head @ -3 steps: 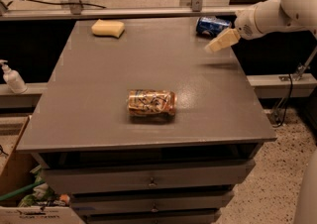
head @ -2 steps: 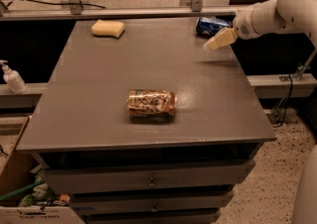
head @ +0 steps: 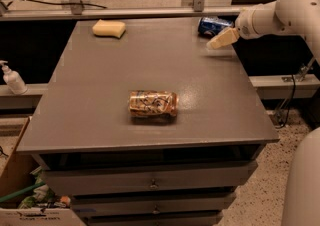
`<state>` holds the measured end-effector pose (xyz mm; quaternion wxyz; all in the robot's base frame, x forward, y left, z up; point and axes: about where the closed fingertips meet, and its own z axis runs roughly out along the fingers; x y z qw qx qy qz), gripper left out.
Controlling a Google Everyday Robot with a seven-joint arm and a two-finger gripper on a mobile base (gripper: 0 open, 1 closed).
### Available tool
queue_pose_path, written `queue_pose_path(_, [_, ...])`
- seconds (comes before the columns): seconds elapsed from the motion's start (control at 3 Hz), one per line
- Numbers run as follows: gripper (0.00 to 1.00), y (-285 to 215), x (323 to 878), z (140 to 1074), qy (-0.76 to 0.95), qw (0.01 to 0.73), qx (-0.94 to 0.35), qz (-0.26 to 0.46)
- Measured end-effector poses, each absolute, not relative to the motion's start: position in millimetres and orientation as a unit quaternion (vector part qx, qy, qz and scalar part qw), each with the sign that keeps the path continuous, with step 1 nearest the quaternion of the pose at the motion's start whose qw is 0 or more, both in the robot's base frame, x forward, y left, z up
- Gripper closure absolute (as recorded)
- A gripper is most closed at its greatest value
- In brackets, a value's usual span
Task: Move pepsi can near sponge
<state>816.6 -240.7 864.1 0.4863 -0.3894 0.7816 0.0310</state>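
Observation:
The pepsi can (head: 212, 25) lies on its side at the far right corner of the grey table (head: 100, 105). It is dark blue with a silver end. The pale yellow sponge (head: 109, 28) lies at the far left of the table. My gripper (head: 221, 39) hangs just in front of and to the right of the pepsi can, on the white arm that comes in from the right. Its cream fingers point left and down towards the table.
A tan-gold patterned can (head: 153, 103) lies on its side near the table's middle front. Drawers sit under the table. A white pump bottle (head: 12, 78) stands on a ledge at the left. A cardboard box (head: 20, 190) is on the floor at lower left.
The gripper has shifted slightly farther back, staying beside the pepsi can. The cans and sponge have not moved.

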Motion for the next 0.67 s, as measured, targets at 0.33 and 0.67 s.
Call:
queue_pose_path(0.33, [0.00,-248.0,829.5,855.0,0.787,0.488,-0.377,0.028])
queue_pose_path(0.67, [0.00,-251.3,840.6,845.0,0.794,0.486,-0.364,0.032])
